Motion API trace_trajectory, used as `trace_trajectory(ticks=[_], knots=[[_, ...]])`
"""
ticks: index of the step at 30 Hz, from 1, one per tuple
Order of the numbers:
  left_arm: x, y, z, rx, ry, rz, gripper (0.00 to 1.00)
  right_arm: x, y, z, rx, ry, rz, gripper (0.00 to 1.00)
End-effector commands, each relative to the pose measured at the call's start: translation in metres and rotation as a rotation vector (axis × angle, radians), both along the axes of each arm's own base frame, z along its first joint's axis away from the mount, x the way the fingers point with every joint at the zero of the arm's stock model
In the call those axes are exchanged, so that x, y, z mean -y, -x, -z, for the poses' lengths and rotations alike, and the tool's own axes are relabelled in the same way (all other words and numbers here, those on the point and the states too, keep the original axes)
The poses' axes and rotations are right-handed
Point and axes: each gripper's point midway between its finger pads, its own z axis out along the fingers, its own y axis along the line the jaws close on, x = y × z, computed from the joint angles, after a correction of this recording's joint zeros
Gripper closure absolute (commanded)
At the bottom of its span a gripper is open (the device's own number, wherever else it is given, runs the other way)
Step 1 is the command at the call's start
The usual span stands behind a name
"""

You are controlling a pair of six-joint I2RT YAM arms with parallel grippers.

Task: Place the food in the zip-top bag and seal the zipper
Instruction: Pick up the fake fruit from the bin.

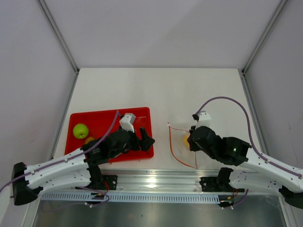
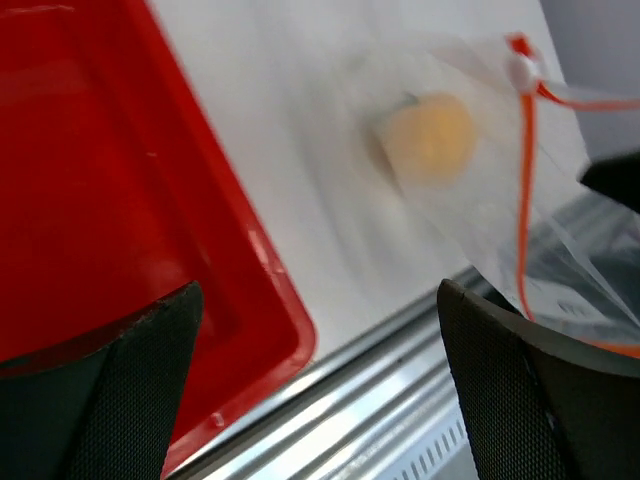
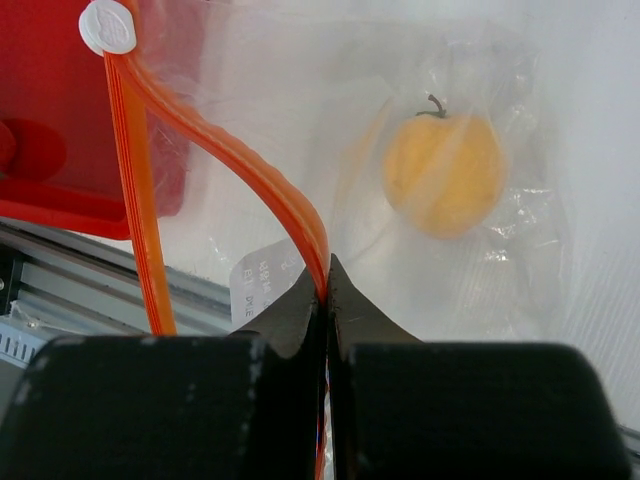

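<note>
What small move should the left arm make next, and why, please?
Probably swing the open, empty left gripper toward the green apple in the red tray: one yellow-orange fruit lies in the zip-top bag, whose zipper the right gripper pinches.

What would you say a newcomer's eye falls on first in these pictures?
The red tray at the table's left, holding a green apple, stands out first. To its right, the right gripper pinches the orange zipper of the clear zip-top bag, with a yellow-orange fruit inside.
</note>
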Motion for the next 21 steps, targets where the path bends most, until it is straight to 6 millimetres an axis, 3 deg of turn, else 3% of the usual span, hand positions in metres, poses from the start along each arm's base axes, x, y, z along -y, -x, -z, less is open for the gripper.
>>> trace_trajectory(ticks=[1, 6, 11, 21], knots=[[-0.059, -0.017, 0.010, -0.053, -0.111, -0.266, 0.00, 0.000, -0.004, -0.009, 0.024, -0.034, 0.029, 1.00], [-0.114, -0.020, 0.037, -0.172, -0.150, -0.507, 0.00, 0.000, 0.001, -0.004, 0.004, -0.024, 0.010, 1.00], [-0.146, -0.010, 0.062, -0.276, -0.159, -0.680, 0.00, 0.000, 0.004, 0.000, 0.004, -0.053, 0.006, 1.00], [-0.198, 0.016, 0.081, -0.400, -0.346, -0.944, 0.00, -0.021, 0.005, 0.016, -0.043, -0.022, -0.057, 1.00]])
